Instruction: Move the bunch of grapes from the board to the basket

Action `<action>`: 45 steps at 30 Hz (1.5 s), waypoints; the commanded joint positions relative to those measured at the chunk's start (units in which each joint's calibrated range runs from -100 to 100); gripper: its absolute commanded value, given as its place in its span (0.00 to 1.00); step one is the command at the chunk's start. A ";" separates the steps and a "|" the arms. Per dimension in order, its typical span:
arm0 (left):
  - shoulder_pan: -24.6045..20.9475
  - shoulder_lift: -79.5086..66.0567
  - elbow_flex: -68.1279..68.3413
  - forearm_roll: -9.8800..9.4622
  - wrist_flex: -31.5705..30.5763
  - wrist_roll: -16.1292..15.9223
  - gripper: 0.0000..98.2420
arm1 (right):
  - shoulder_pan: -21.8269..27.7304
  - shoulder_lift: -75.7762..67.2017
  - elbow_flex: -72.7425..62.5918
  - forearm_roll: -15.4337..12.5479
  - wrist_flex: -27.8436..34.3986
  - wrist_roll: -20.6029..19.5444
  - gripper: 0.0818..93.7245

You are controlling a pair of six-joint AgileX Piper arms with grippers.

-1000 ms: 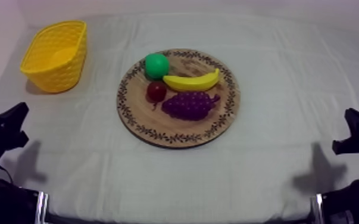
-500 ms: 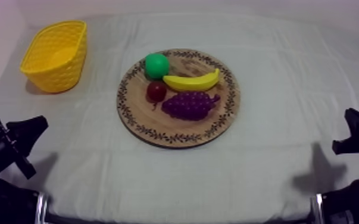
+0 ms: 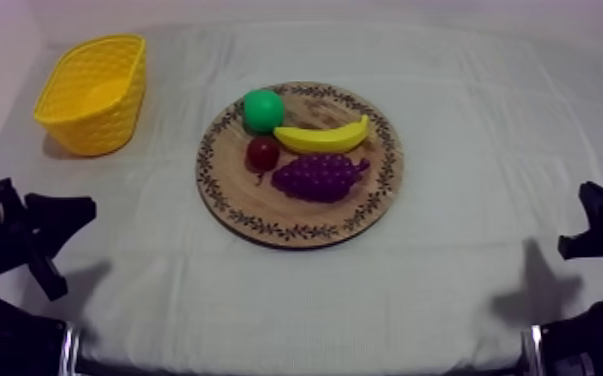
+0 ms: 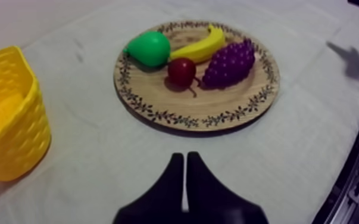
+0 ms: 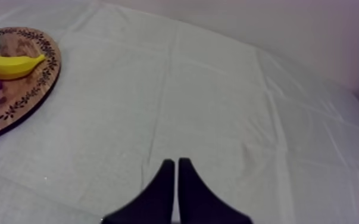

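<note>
Ahead of the left tool (image 4: 185,156), closed on nothing, the bunch of grapes (image 4: 229,62) looks light, rigid and knobbly; best gripped across its broad middle.

The left claw (image 4: 184,156) and right claw (image 5: 176,161) are matt black, each tapering to a slim point.

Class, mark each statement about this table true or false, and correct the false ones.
1. The bunch of grapes lies on the wooden board. True.
2. The yellow basket stands apart from the board. True.
3. The banana is in the basket. False: it lies on the board, beside the grapes.
4. The left gripper is shut on the grapes. False: it is shut on nothing, over the cloth, short of the board.
5. The small red fruit lies beside the grapes. True.
</note>
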 commanded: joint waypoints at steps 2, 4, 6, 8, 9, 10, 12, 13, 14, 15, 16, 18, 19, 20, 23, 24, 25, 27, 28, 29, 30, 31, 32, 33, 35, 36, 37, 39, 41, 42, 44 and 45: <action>-0.47 11.01 -9.07 2.06 5.24 -3.59 0.00 | 0.02 0.00 -0.04 -0.02 0.00 0.01 0.00; -0.82 15.51 -13.91 3.30 8.60 -5.52 0.00 | 0.02 0.00 -0.04 -0.02 0.00 0.01 0.00; -1.17 19.87 -18.79 4.61 11.86 -7.62 0.00 | 0.02 0.00 -0.04 -0.02 0.00 0.01 0.00; -1.35 24.18 -23.92 5.47 15.50 -9.23 0.00 | 0.02 0.00 -0.04 -0.02 0.00 0.01 0.00; -1.41 26.30 -26.50 5.74 17.47 -9.84 0.00 | 0.02 0.00 -0.04 -0.02 0.00 0.01 0.00; -1.45 28.35 -29.14 5.93 19.47 -10.36 0.00 | 0.02 0.00 -0.04 -0.02 0.00 0.01 0.00; -1.39 32.19 -34.22 6.09 23.29 -11.15 0.00 | 0.02 0.00 -0.04 -0.02 0.00 0.01 0.00; -1.28 34.05 -36.69 6.04 25.05 -11.44 0.00 | 0.02 0.00 -0.04 -0.02 0.00 0.01 0.00; -1.12 35.84 -39.09 5.94 26.72 -11.68 0.00 | 0.02 0.00 -0.04 -0.02 0.00 0.01 0.00; -0.89 37.62 -41.47 5.73 28.35 -11.85 0.00 | 0.02 0.00 -0.04 -0.02 0.00 0.01 0.00; -0.61 39.37 -43.87 5.43 29.98 -11.94 0.00 | 0.02 0.00 -0.04 -0.02 0.00 0.01 0.00; 0.16 42.79 -48.67 4.57 33.23 -11.98 0.00 | 0.02 0.00 -0.04 -0.02 0.00 0.01 0.00; 0.63 44.47 -51.05 4.04 34.85 -11.90 0.00 | 0.02 0.00 -0.04 -0.02 0.00 0.01 0.00; 1.15 46.14 -53.43 3.50 36.37 -11.79 0.00 | 0.02 0.00 -0.04 -0.02 0.00 0.01 0.00; 2.78 51.05 -59.89 2.10 39.82 -11.74 0.00 | 0.02 0.00 -0.04 -0.02 0.00 -0.01 0.00; 3.36 52.68 -61.79 1.70 40.58 -11.82 0.00 | 0.02 0.00 -0.04 -0.02 0.00 -0.02 0.00; 3.93 54.34 -63.62 1.29 41.19 -11.88 0.00 | 0.02 0.00 -0.04 -0.02 0.00 -0.01 0.00; 5.10 57.62 -67.01 0.44 42.20 -11.94 0.00 | 0.02 0.00 -0.04 -0.02 0.00 0.00 0.00; 5.69 59.30 -68.65 -0.01 42.66 -11.92 0.00 | 0.02 0.00 -0.04 -0.02 0.00 0.00 0.00; 6.28 60.96 -70.23 -0.47 43.08 -11.84 0.00 | 0.02 0.00 -0.04 -0.02 0.00 0.00 0.00; 6.87 62.59 -71.71 -0.90 43.44 -11.76 0.00 | 0.02 0.00 -0.04 -0.02 0.00 0.00 0.00; 7.43 64.17 -73.11 -1.33 43.77 -11.67 0.00 | 0.02 0.00 -0.04 -0.02 0.00 0.00 0.00; 8.00 65.72 -74.49 -1.73 44.08 -11.58 0.00 | 0.02 0.00 -0.04 -0.02 0.00 0.01 0.00; 8.59 67.22 -75.83 -2.12 44.31 -11.49 0.00 | 0.02 0.00 -0.04 -0.02 0.00 0.01 0.00; 9.88 70.02 -78.45 -2.94 44.71 -11.32 0.00 | 0.02 0.00 -0.04 -0.02 0.00 0.01 0.00; 10.56 71.34 -79.74 -3.32 44.88 -11.24 0.00 | 0.02 0.00 -0.04 -0.02 0.00 0.01 0.00; 11.23 72.57 -81.04 -3.66 45.02 -11.19 0.00 | 0.02 0.00 -0.04 -0.02 0.00 0.01 0.00; 12.40 74.92 -83.53 -4.15 45.30 -11.23 0.00 | 0.02 0.00 -0.04 -0.02 0.00 0.01 0.00; 13.10 77.22 -85.94 -4.34 45.98 -11.25 0.00 | 0.02 0.00 -0.04 -0.02 0.00 0.01 0.00; 13.32 78.37 -87.13 -4.40 46.47 -11.26 0.00 | 0.02 0.00 -0.04 -0.02 0.00 0.01 0.00; 13.66 80.64 -89.38 -4.47 47.62 -11.20 0.00 | 0.02 0.00 -0.04 -0.02 0.00 0.01 0.00; 13.80 81.75 -90.50 -4.50 48.20 -11.19 0.00 | 0.02 0.00 -0.04 -0.02 0.00 0.01 0.00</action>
